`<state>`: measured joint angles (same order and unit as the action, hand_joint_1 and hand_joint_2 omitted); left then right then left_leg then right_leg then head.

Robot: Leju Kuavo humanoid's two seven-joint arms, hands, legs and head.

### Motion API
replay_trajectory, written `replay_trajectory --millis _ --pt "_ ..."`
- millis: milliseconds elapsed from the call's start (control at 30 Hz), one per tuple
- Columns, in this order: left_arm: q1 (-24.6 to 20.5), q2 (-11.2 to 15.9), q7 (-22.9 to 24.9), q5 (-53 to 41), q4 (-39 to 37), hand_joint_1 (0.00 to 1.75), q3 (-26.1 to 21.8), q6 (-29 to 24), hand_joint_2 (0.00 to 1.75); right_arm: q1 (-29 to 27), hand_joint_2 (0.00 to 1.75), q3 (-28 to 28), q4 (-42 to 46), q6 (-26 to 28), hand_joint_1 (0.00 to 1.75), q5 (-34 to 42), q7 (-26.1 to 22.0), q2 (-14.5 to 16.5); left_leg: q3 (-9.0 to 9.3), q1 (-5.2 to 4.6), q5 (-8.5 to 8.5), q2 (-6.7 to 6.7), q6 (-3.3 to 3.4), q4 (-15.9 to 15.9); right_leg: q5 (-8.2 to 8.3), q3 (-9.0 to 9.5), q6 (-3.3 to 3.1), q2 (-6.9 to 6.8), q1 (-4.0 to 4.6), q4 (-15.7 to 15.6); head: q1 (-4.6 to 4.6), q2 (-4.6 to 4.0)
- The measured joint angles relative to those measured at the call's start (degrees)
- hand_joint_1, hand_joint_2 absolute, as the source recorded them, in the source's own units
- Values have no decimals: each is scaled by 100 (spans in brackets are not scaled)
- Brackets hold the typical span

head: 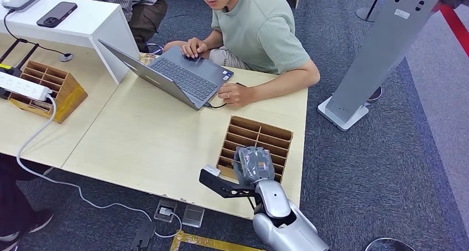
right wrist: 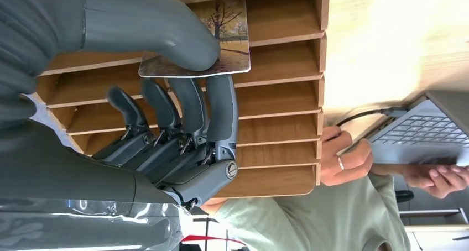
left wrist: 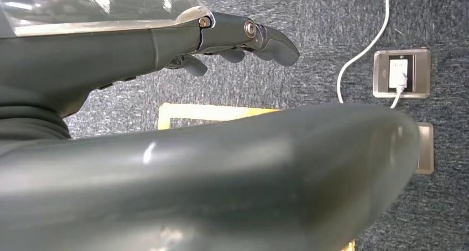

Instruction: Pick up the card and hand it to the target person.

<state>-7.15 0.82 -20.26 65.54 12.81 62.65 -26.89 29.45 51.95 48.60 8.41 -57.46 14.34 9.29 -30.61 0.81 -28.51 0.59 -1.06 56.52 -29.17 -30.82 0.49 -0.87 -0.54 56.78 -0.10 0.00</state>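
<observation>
Card (right wrist: pixel 213 38) with a painted tree scene sits in a slot of the wooden slotted organizer (head: pixel 264 136), which stands near the tabletop (head: pixel 144 140) edge closest to the robot, toward its right corner. Right robot hand (right wrist: pixel 177 104) is over that organizer, thumb pressed on the card's face and darker fingers curled beneath it, pinching the card. Left robot hand (left wrist: pixel 232 43) hangs over the carpet with fingers loosely apart and holding nothing. At the far edge a person (head: pixel 260 30) leans on the tabletop at an open laptop (head: pixel 177 77). A second organizer (head: pixel 52 88) stands at the left edge.
</observation>
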Motion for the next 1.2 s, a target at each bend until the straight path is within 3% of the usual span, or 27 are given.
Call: replay_trajectory --millis 333,700,967,1200 --pt "2 1 -13 -1 0 0 0 38 0 -24 175 -95 624 -157 142 202 112 -180 0 0 0 0 0 0 0 -1 0 0 0 0 -1 0" --pt "8 1 -16 98 0 0 -1 -23 0 -58 175 -314 2016 -410 143 547 79 -526 0 0 0 1 0 1 0 -1 0 1 0 0 0 0" --pt "8 1 -34 108 0 0 -1 -25 0 -44 175 -508 2810 -285 141 713 -34 -718 0 0 0 1 0 1 0 -1 0 1 0 0 0 0" --pt "8 -2 -77 84 0 0 -1 -7 0 237 175 -689 2898 250 140 474 -192 -763 -1 0 1 1 2 1 1 0 -1 0 0 2 1 0"
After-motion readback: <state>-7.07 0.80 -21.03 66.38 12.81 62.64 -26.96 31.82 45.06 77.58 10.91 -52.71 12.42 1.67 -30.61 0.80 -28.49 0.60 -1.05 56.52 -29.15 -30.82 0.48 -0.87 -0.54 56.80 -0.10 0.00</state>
